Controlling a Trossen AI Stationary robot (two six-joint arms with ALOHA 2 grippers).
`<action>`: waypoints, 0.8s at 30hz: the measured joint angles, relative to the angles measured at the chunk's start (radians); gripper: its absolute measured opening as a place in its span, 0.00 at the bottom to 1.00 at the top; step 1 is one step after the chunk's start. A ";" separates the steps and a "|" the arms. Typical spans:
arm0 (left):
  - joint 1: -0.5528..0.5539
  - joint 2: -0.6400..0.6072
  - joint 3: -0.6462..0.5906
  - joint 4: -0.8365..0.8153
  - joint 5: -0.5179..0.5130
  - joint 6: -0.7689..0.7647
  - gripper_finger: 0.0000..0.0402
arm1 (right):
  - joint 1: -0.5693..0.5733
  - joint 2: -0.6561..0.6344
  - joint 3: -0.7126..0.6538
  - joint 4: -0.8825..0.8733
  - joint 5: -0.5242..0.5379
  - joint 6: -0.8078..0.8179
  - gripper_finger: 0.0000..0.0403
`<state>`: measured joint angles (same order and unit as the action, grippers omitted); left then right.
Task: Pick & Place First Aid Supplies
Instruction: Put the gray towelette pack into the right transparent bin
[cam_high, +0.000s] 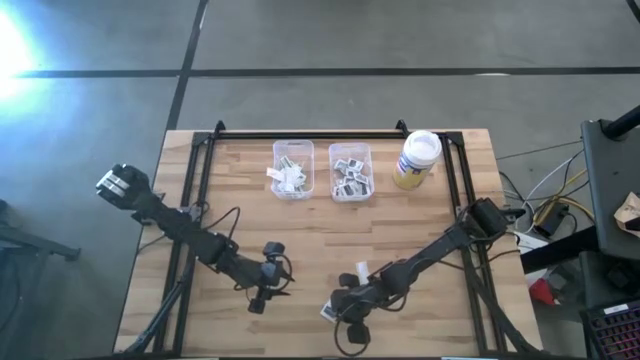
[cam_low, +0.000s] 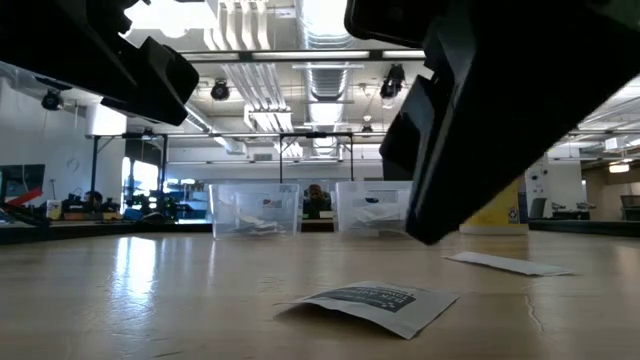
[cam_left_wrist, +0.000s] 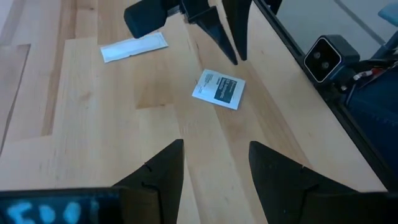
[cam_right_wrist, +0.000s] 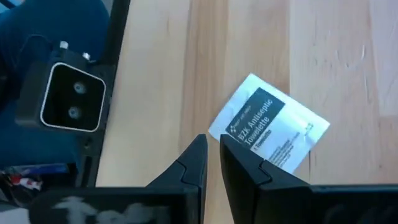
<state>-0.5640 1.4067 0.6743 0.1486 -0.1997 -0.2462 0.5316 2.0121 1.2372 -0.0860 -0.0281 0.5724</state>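
A square white packet with dark print lies flat on the wooden table near its front edge. A long pale strip packet lies a little farther in. My right gripper hovers just above the table beside the square packet's corner. Its fingers are almost together, with a narrow gap and nothing between them. My left gripper waits open to the packet's left, pointing toward it.
Two clear bins holding several packets stand at the table's far side. A white-lidded yellowish jar stands to their right. A small camera sits at the front edge close to the packet. Bare wood lies between the grippers and the bins.
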 joint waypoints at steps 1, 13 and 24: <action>0.000 0.000 0.000 -0.001 0.000 0.000 0.43 | 0.000 0.000 -0.004 0.004 0.000 0.001 0.11; 0.000 -0.001 -0.001 -0.009 0.000 -0.001 0.43 | 0.000 0.000 -0.017 0.043 -0.002 0.001 0.11; 0.000 -0.001 -0.002 -0.010 0.000 -0.001 0.43 | -0.012 0.052 -0.033 0.119 0.005 -0.027 0.11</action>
<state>-0.5640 1.4055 0.6725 0.1387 -0.1997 -0.2474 0.5191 2.0644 1.2037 0.0332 -0.0234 0.5458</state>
